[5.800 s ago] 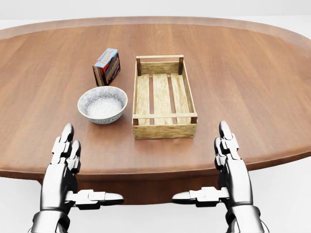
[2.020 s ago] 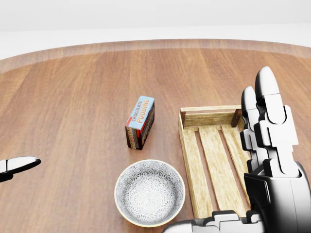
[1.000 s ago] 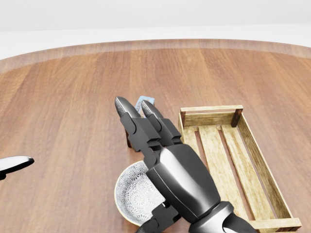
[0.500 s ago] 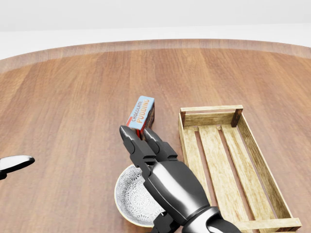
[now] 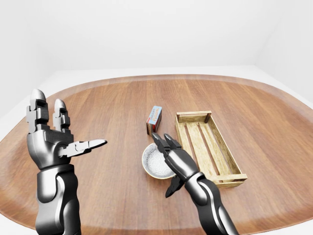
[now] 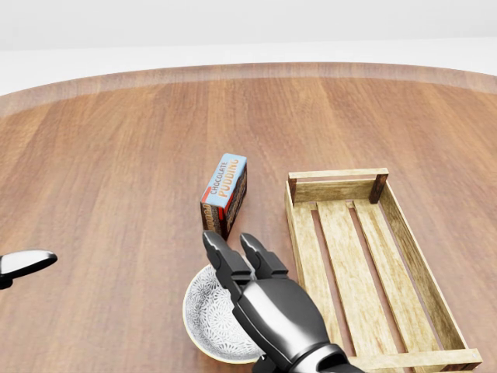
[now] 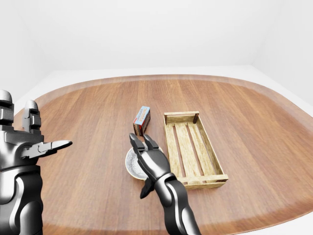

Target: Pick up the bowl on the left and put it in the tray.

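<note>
Right hand [image 5: 172,156] with its fingers spread apart, extended over the right side of the bowl [image 5: 155,162], which rests on the table [image 5: 107,112]; whether the fingers touch the bowl cannot be told. Just beyond the fingertips stands the pudding box [image 6: 225,193], upright on a long edge. The wooden tray [image 6: 365,264] lies immediately to the right of the hand, beside the bowl. Left hand [image 5: 49,142] raised well to the left of the bowl, fingers upright and apart, thumb extended, holding nothing.
</note>
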